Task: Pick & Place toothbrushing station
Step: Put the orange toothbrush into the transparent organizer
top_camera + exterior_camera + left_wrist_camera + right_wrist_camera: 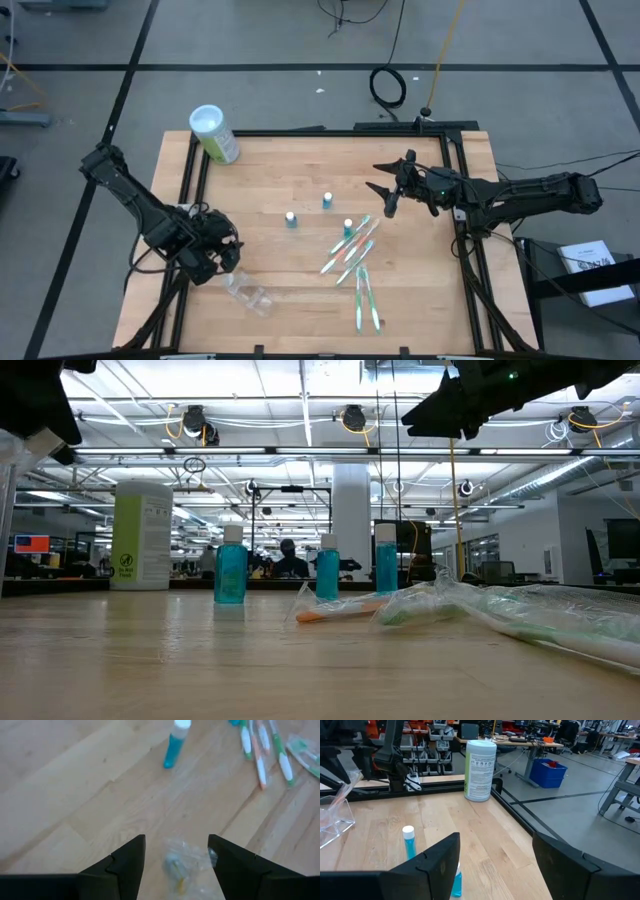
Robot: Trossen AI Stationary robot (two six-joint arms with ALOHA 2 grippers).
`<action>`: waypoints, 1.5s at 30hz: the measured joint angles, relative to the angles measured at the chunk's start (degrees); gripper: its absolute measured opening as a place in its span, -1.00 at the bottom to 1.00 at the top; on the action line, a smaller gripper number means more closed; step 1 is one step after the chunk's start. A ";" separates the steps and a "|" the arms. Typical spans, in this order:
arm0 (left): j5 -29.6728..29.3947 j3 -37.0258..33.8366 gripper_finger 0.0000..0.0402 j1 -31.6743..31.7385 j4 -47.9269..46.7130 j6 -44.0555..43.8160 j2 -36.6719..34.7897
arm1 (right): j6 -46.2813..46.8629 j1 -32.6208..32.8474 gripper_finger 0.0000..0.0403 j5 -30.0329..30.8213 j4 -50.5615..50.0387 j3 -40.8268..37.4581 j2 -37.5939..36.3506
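Several white toothbrushes [355, 248] with green or orange accents lie flat right of the table's middle, some in clear wrap [500, 610]. Three blue tubes [291, 218] [327, 200] [348, 227] stand upright beside them. The clear plastic holder [248, 293] lies on the table at the near left. My left gripper [225, 262] is open just above it. In the left wrist view a toothbrush in clear wrap shows in the gap of the left gripper [176, 840]. My right gripper [385, 195] is open and empty, raised above the table's far right part.
A large green canister with a white lid [215, 133] stands at the table's far left corner. A black frame [455, 140] runs along the table's edges. Bare wood lies between the tubes and the holder [270, 255].
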 joint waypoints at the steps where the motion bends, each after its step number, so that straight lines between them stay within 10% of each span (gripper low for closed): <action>1: -0.78 0.38 0.09 0.00 0.06 0.58 -0.29 | 0.00 0.00 0.20 0.00 -0.01 0.00 0.00; 7: -8.13 2.89 0.09 0.00 0.04 6.35 -3.07 | 0.01 0.00 0.20 0.00 0.00 0.00 0.00; 16: -33.93 3.54 0.09 1.26 10.82 21.43 -7.38 | 0.02 0.00 0.20 0.00 0.00 0.00 0.00; 22: -24.66 3.54 0.09 4.49 34.08 49.67 -5.27 | 0.01 -0.01 0.20 -1.78 -1.42 0.00 -0.03; 28: -1.58 3.54 0.09 10.74 54.59 75.72 -0.97 | -0.89 0.04 0.20 -18.86 -9.19 0.00 -0.02; 37: 15.39 -1.75 0.09 26.28 67.63 76.95 5.35 | 4.55 1.40 0.20 -19.00 -27.52 -0.02 0.19; 45: 27.00 -16.48 0.09 34.50 89.20 75.14 5.88 | 6.34 1.40 0.20 -19.24 -19.86 -9.83 0.26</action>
